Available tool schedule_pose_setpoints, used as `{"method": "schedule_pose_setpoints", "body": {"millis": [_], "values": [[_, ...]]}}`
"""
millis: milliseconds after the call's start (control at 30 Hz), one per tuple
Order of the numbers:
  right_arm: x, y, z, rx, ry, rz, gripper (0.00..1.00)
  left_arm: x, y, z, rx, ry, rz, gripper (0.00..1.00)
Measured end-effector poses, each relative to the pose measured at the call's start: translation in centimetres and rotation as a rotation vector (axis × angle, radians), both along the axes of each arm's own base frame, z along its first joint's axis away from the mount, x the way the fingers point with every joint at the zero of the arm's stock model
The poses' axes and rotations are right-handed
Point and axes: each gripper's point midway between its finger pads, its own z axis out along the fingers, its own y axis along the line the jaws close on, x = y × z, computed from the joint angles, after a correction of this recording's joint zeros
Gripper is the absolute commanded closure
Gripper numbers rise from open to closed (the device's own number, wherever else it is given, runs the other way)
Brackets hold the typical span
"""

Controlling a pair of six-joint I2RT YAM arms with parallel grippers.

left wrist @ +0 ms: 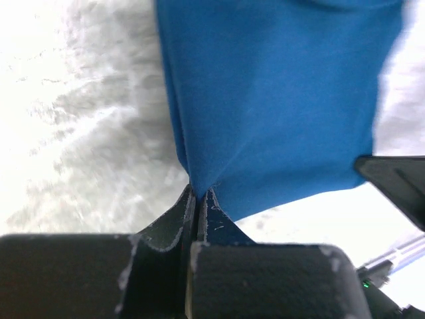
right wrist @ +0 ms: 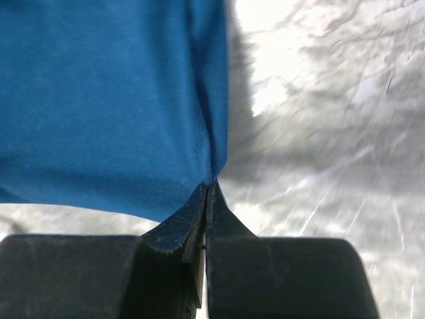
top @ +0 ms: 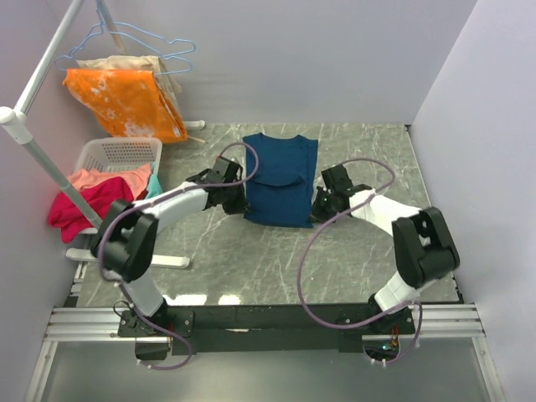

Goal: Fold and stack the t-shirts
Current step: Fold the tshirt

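Around the middle of the grey marble-patterned table (top: pixel 251 268), two grippers work on one navy blue short-sleeved cloth t-shirt (top: pixel 280 180). The left gripper (left wrist: pixel 198 199) has its jaws pressed together on the shirt's near left corner, and the cloth rises from the pinch in a tented fold. The right gripper (right wrist: pixel 209 193) is clamped the same way on the near right corner. The shirt, its near end lifted, lies in the middle of the table between the two arms as a narrow rectangle, collar at the far end, with a layer folded across its middle. From above, both pinched corners are hidden under the gripper bodies, and the wrist views are blurred.

Farther left, one white plastic laundry basket (top: pixel 117 152) holds a heap of pink, red and teal clothes (top: pixel 88 197), partly crossed by a white pole (top: pixel 42 159). Beyond it, one orange patterned garment (top: pixel 126 102) hangs on pale blue wire hangers (top: pixel 163 43). How many hangers there are is hard to make out.
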Motion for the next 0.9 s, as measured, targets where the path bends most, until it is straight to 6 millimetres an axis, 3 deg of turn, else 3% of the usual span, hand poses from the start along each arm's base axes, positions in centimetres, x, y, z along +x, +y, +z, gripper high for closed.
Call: {"method": "schedule_pose_setpoints", "body": {"millis": [167, 300, 533, 767, 900], "values": [[-0.3, 0.5, 4.5, 0.05, -0.095, 0.004, 1.0, -0.3, 0.2, 5.5, -0.03, -0.119, 0.01, 0.99], [-0.7, 0.6, 7.6, 0.088, -0.162, -0.004, 1.0, -1.0, 0.7, 8.0, -0.033, -0.165, 0.023, 0.99], [-1.8, 0.3, 10.7, 0.114, -0.206, -0.021, 1.0, -1.7, 1.0, 10.1, -0.033, -0.181, 0.022, 0.99], [-2.8, 0.2, 12.9, 0.128, -0.237, -0.036, 1.0, -2.6, 1.7, 10.4, 0.009, -0.171, 0.055, 0.99], [-3.5, 0.2, 14.6, 0.138, -0.268, -0.033, 1.0, -3.7, 1.9, 12.4, 0.006, -0.214, 0.066, 0.99]]}}
